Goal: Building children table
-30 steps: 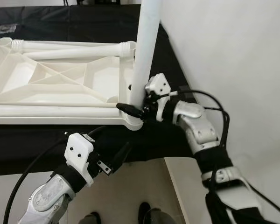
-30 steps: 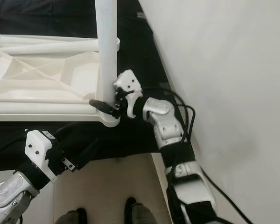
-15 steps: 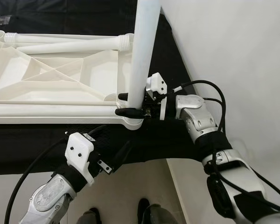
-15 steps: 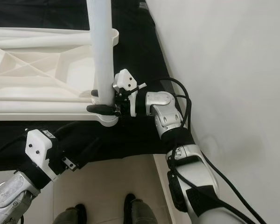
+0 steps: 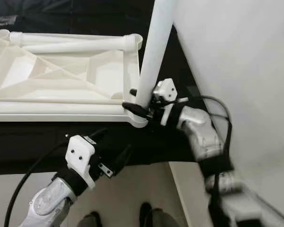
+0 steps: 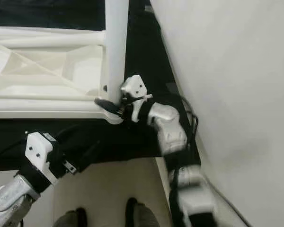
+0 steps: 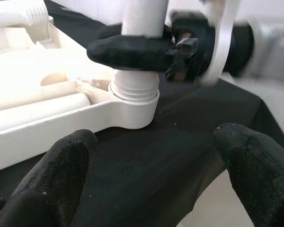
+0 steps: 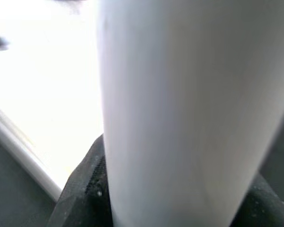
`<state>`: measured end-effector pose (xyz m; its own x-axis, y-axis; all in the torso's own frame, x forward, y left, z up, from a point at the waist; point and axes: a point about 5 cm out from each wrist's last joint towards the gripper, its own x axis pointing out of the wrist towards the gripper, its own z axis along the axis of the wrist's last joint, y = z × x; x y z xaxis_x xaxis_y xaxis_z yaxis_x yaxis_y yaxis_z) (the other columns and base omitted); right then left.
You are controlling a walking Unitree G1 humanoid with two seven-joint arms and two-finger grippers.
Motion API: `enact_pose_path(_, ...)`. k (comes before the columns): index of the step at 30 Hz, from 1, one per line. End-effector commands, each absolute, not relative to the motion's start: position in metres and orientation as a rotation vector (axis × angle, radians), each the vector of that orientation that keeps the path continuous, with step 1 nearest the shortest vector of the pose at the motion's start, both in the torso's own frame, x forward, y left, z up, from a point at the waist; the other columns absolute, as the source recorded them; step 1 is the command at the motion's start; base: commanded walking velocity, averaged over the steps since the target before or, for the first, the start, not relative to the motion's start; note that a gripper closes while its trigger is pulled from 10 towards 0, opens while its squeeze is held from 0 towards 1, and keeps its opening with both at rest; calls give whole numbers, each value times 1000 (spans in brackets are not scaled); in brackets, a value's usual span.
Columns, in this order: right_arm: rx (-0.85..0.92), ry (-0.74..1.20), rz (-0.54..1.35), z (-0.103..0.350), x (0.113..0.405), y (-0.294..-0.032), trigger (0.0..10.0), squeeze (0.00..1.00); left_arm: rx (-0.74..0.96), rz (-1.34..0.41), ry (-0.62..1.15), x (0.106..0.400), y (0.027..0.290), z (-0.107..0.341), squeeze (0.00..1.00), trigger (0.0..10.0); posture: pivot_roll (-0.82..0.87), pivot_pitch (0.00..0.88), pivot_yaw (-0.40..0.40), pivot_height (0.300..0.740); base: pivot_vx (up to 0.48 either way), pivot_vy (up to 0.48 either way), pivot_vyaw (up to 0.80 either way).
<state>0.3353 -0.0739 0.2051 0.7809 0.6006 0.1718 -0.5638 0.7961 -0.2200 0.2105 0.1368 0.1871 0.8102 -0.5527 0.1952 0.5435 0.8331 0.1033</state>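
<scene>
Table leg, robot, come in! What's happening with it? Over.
Right hand shut on upright white plastic table leg, seated in corner socket of upside-down white plastic tabletop. Left hand open, hovering short of the corner. Nothing in the way.

- A white plastic tabletop (image 5: pixel 61 87) is lying upside down on a black cloth, its ribbed underside facing up, with raised diagonal ribs crossing between the rim walls.
- A white table leg (image 5: pixel 154 52) is standing in the round socket at the tabletop's near right corner (image 7: pixel 132 106), leaning slightly; its threaded base is sitting in the socket collar.
- Two more white legs (image 5: pixel 75 43) are lying flat along the far edge of the tabletop, threaded ends showing.
- Another long white tube (image 5: pixel 52 100) is lying along the near rim.
</scene>
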Motion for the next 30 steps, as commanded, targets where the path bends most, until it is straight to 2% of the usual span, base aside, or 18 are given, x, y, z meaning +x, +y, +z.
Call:
enact_pose_path(1, -291, -57, 443, 168, 321, -85, 0, 0, 27, -606, -198, 208, 135, 183, 0, 10000, 87, 320, -90, 740, 0, 0, 0)
enact_pose_path(2, -276, -66, 488, 167, 314, -72, 0, 0, 14, -610, -200, 208, 134, 183, 0, 10000, 72, 304, -82, 740, 0, 0, 0)
enact_pose_path(5, -246, -68, 590, 168, 315, -56, 0, 0, 8, -620, -202, 209, 131, 183, 0, 10000, 87, 301, -89, 740, 0, 0, 0)
enact_pose_path(7, -239, -65, 603, 168, 318, -55, 0, 0, 11, -625, -202, 210, 130, 183, 0, 10000, 87, 301, -89, 740, 0, 0, 0)
enact_pose_path(8, -242, -66, 642, 169, 323, -53, 10000, 0, 20, -623, -206, 211, 131, 184, 0, 10000, 93, 290, -94, 740, 0, 0, 0)
enact_pose_path(10, -237, -112, 688, 179, 333, -52, 10000, 0, 28, -612, -213, 212, 134, 185, 0, 10000, 96, 286, -95, 740, 0, 0, 0)
enact_pose_path(11, -233, -120, 710, 183, 334, -51, 10000, 776, 31, -607, -214, 212, 135, 185, 0, 10000, 98, 285, -95, 740, 0, 0, 0)
enact_pose_path(12, -233, -120, 710, 183, 334, -51, 10000, 776, 31, -607, -214, 212, 135, 185, 0, 10000, 98, 285, -95, 740, 0, 0, 0)
enact_pose_path(13, -189, -145, 764, 193, 338, -50, 10000, 1000, 34, -601, -214, 212, 136, 185, 0, 10000, 102, 282, -95, 740, 0, 0, 0)
enact_pose_path(19, -120, -209, 964, 217, 339, -49, 10000, 1000, 34, -602, -219, 213, 135, 186, 0, 10000, 103, 277, -99, 740, 0, 0, 0)
enact_pose_path(20, -147, -240, 1016, 223, 339, -50, 10000, 0, 33, -603, -219, 213, 134, 186, 0, 10000, 103, 277, -101, 740, 0, 0, 0)
enact_pose_path(24, -260, -253, 1281, 231, 339, -55, 10000, 0, 31, -606, -216, 213, 133, 185, 0, 10000, 124, 278, -100, 740, 0, 0, 0)
enact_pose_path(27, -276, -245, 1328, 230, 338, -56, 10000, 0, 32, -606, -216, 213, 133, 185, 0, 10000, 124, 278, -100, 740, 0, 0, 0)
enact_pose_path(30, -303, -190, 1383, 228, 350, -58, 10000, 0, 42, -587, -215, 211, 137, 187, 0, 10000, 132, 290, -111, 740, 0, 0, 0)
